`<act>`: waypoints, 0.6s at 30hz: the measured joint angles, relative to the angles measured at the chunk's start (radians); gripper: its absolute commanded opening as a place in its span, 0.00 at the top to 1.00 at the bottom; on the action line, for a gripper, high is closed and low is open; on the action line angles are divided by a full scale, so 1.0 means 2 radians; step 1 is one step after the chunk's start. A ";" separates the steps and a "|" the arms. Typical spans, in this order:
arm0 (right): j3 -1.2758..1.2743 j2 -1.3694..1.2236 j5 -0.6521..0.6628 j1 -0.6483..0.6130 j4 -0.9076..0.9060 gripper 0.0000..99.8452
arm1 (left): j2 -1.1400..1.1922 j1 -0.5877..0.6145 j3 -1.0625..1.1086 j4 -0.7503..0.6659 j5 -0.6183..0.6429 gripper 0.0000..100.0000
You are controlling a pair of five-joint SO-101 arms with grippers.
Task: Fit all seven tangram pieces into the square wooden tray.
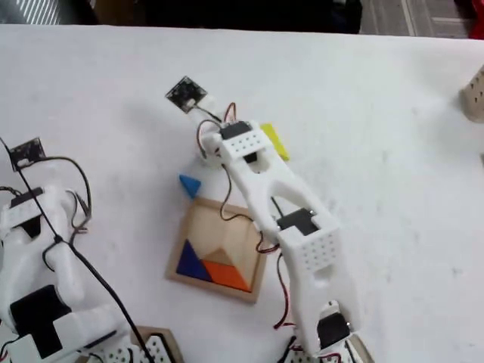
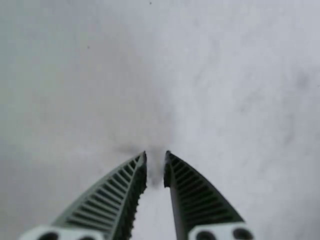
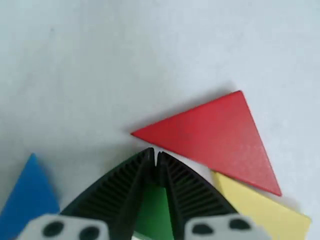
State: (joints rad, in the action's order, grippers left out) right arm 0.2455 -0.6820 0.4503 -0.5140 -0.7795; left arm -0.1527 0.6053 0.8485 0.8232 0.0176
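The right gripper (image 3: 156, 156) has its jaws all but closed. A green piece (image 3: 154, 212) shows in the gap behind the tips, and it is unclear whether it is pinched. The red triangle (image 3: 215, 137) lies just beyond the tips, its long edge facing them. The tray (image 1: 183, 238) sits back toward this arm's base. The left gripper (image 2: 155, 160), nearly closed and empty, is well apart.

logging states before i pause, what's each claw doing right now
Left claw: closed, empty.
Right claw: closed at the tips; a green piece shows in the gap behind them, and whether it is gripped cannot be told.
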 measured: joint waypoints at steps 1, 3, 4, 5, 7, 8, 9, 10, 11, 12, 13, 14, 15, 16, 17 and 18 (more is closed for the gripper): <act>0.005 0.002 0.012 0.001 -0.020 0.98 | 0.000 0.000 0.000 0.000 0.000 0.92; 0.005 0.008 0.031 0.002 -0.061 0.98 | 0.000 0.000 0.000 0.000 0.000 0.92; 0.003 0.009 0.036 0.003 -0.080 0.98 | 0.000 0.000 0.000 0.000 0.000 0.92; 0.002 0.013 0.040 0.005 -0.092 0.98 | 0.000 0.000 0.000 0.000 0.000 0.92; -0.012 0.022 0.042 0.012 -0.106 0.98 | 0.000 0.000 0.000 0.000 0.000 0.92; -0.020 0.028 0.042 0.015 -0.108 0.98 | 0.000 0.000 0.000 0.000 0.000 0.92; -0.029 0.035 0.042 0.021 -0.110 0.98 | 0.000 0.000 0.000 0.000 0.000 0.92; -0.039 0.042 0.043 0.025 -0.110 0.98 | 0.000 0.000 0.000 0.000 0.000 0.92; -0.052 0.053 0.044 0.029 -0.113 0.98 | 0.000 0.000 0.000 0.000 0.000 0.92; -0.066 0.064 0.045 0.035 -0.114 0.98 | 0.000 0.000 0.000 0.000 0.000 0.92; -0.083 0.077 0.045 0.038 -0.115 0.98 | 0.000 0.000 0.000 0.000 0.000 0.92; -0.101 0.094 0.045 0.043 -0.117 0.98 | 0.000 0.000 0.000 0.000 0.000 0.92; -0.123 0.114 0.046 0.047 -0.119 0.98 | 0.000 0.000 0.000 0.000 0.000 0.92; -0.144 0.137 0.046 0.049 -0.119 0.98 | 0.000 0.000 0.000 0.000 0.000 0.92; -0.167 0.161 0.046 0.050 -0.119 0.98 | 0.000 0.000 0.000 0.000 0.000 0.92; -0.193 0.188 0.046 0.049 -0.114 0.97 | 0.000 0.000 0.000 0.000 0.000 0.92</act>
State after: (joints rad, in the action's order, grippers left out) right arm -0.1396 -0.3061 0.5424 -0.4158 -1.0065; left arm -0.1527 0.6053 0.8485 0.8232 0.0176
